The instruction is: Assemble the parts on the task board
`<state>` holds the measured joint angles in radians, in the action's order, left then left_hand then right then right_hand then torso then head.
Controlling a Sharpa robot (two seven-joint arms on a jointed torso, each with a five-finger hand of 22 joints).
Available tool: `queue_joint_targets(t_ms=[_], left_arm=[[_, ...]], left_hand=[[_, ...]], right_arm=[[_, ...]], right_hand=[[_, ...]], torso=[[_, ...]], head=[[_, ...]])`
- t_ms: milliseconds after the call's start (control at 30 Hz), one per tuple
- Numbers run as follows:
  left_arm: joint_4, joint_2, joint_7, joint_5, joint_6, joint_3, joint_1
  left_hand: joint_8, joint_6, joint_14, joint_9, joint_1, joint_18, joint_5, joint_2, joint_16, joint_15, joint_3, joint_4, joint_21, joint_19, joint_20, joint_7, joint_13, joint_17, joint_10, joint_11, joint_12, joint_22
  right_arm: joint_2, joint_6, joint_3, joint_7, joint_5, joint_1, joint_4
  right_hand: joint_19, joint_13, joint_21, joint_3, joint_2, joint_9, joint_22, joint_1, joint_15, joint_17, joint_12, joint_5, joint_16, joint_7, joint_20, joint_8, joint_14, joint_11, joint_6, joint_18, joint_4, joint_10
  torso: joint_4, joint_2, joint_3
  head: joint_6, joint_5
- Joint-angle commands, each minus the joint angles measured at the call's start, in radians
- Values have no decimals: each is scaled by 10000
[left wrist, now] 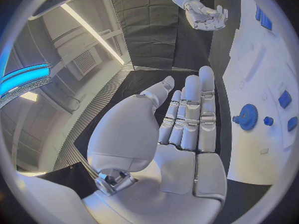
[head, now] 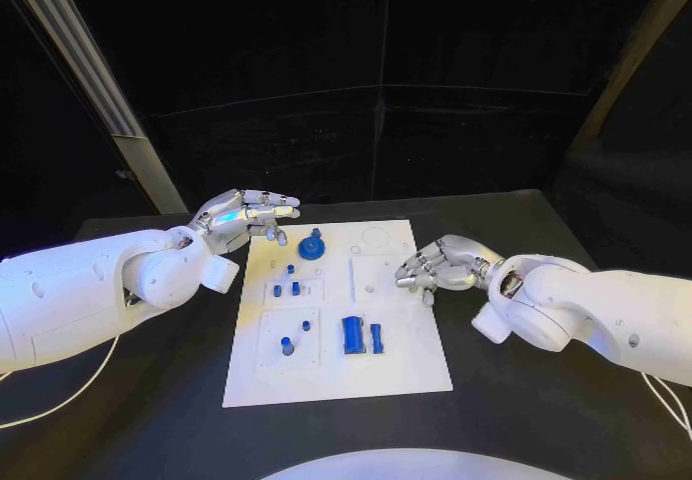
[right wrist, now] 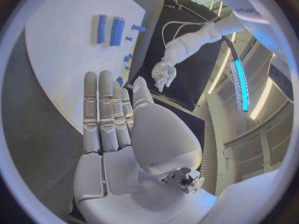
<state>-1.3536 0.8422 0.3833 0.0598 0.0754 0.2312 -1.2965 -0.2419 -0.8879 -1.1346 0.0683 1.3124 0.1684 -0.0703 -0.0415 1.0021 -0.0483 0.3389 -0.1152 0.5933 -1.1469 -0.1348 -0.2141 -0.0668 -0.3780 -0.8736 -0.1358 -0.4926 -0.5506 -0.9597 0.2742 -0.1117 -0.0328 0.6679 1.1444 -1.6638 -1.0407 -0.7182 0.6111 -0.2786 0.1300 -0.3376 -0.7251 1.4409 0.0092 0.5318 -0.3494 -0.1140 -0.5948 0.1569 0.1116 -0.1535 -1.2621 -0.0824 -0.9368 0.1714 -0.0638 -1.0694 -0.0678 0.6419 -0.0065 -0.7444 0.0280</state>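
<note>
Hands flank the white rectangular task board [head: 339,375] that lies in the middle of the black table [head: 548,420]; we see both held above the surface and neither touching a part. The silver many-fingered left hand [head: 242,216] hovers at the board's far left corner, its fingers stretched toward the board. In the left wrist view its fingers [left wrist: 193,114] lie straight and side by side with nothing between them and the thumb. The silver right hand [head: 440,265] hangs over the board's right edge, about halfway along it. From the head camera its fingers look loosely bent downward, while in the right wrist view the fingers [right wrist: 102,109] run straight and close together, the palm empty.

On the board we find a blue toothed gear wheel [head: 313,247] near the far end, just beside the left hand's fingertips. Nearer the middle sit several small blue pegs [head: 290,289] in a loose cluster. Toward the near end stands a larger blue rectangular block [head: 352,334] with a slimmer blue bar [head: 378,338] just beside it, and two more small blue studs [head: 294,338] lie to their left. All the parts rest apart from both hands.
</note>
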Motion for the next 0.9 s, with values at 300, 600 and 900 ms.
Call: queue_joint_targets(t_ms=[300,600,900], left_arm=[[779,-551,1061,1051,-891,-4,42],[1683,-1230,1888,1744,-1658,-10,291],[1355,-1173,1185,1089,-1698,-175,462]], left_hand=[[-281,-231,1187,-16,-199,121,-44,57,-1095,-13,38,93,-786,1002,-100,216,63,650,-413,101,119,414],[478,-279,2345,-39,-432,157,-36,-38,-5945,-920,301,388,-3639,3588,-1068,113,58,2721,-995,-200,2142,2411],[1370,3794,6334,-683,-6079,-627,703,415,-7861,-288,-1348,1152,-4710,7110,-39,1022,668,3780,3333,471,3451,3840]], right_arm=[[1167,583,21,-3833,-4658,168,2351],[2241,430,257,-4595,-5269,175,4162],[2175,1001,360,-4007,-4921,23,3721]], right_hand=[[1283,3890,-3569,-288,321,879,2687,345,1054,-2517,2301,43,4315,384,1037,798,2091,-657,216,37,584,375],[767,5692,-4916,-154,436,1729,4074,-159,1231,-4001,2764,85,5309,434,1303,903,1902,-793,186,122,946,208],[5004,6420,-6111,1161,-331,2504,5542,-6501,642,-5318,3494,1140,5948,-447,237,1535,6647,-72,4248,-638,638,4847]], torso=[[-54,-429,-173],[-6,-578,-123],[239,-708,-61]], head=[[686,-86],[1143,-222],[1211,-234]])
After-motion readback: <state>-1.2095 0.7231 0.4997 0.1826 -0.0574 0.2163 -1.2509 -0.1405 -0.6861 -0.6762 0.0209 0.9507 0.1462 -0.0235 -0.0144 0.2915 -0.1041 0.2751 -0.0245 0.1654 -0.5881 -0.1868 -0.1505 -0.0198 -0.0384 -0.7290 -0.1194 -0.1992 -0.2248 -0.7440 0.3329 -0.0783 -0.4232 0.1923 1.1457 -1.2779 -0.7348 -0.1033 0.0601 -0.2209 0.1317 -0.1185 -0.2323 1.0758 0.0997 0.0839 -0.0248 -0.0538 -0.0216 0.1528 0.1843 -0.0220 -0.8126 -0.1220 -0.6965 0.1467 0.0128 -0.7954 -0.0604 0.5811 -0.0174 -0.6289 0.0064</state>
